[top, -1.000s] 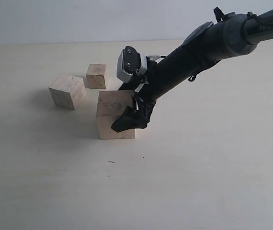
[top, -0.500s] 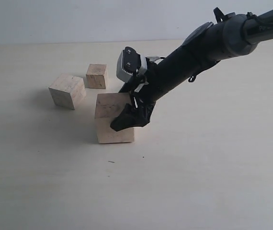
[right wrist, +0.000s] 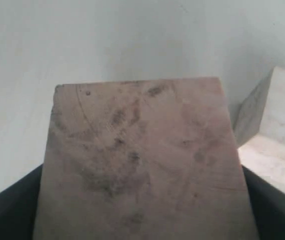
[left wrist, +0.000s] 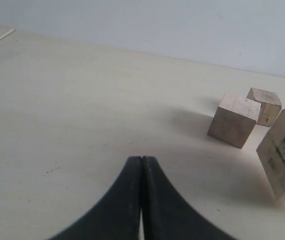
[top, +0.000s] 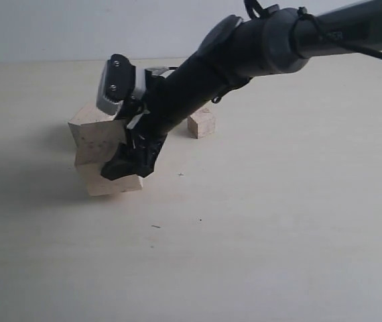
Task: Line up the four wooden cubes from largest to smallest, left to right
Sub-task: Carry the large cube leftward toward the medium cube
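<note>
Largest cube (top: pixel 94 153) farther left, now tilted

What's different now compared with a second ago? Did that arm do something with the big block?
The right pincer took hold of the largest cube and swung it leftward, tilting it; it now sits just in front of the medium cube. With the arm moved over, a small cube that it had hidden now shows beyond it. The medium cube has not moved.
</note>
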`<state>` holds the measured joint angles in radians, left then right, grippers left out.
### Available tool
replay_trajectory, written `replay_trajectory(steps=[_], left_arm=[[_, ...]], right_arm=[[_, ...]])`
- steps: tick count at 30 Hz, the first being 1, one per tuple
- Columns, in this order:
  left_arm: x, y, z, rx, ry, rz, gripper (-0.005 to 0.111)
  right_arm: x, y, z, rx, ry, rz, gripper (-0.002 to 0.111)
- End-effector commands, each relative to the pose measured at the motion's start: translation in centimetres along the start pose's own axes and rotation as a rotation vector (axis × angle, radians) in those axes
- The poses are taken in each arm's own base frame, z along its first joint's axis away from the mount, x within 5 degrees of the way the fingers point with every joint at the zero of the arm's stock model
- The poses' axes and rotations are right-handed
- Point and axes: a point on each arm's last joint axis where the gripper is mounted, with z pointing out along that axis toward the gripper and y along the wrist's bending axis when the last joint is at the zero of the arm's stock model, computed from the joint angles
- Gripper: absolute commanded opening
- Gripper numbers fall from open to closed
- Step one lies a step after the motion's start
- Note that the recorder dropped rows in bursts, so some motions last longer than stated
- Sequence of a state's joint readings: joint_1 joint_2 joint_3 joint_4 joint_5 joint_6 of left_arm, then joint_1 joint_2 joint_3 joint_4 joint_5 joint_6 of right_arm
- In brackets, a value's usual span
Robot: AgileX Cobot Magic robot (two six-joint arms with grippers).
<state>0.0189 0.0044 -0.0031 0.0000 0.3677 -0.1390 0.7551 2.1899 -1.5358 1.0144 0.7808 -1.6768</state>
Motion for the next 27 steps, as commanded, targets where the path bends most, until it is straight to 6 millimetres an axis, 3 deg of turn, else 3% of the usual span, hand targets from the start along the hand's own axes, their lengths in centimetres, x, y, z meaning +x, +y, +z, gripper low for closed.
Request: replay_trajectory(steps=[1,7,15,27], left_arm=[[0.0,0.0,0.0,0.003,-0.012,-0.007,0.0],[0.0,0.0,0.0,0.003,-0.012,-0.007,0.0],[0.0,0.0,0.0,0.003,-0.012,-0.007,0.0],[0.0,0.0,0.0,0.003,-0.01,-0.007,0.0]], right_arm=[[-2.6,0.6,0.6,0.055,0.015,-0.042,0.0],[-3.0,1.0,2.4,0.055,-0.002,-0.025,0.0],[-0.9,0.9,4.7,0.021,0.018,0.039,0.0],[0.0,0.2,5.4,0.091,0.033,0.065,0.0]])
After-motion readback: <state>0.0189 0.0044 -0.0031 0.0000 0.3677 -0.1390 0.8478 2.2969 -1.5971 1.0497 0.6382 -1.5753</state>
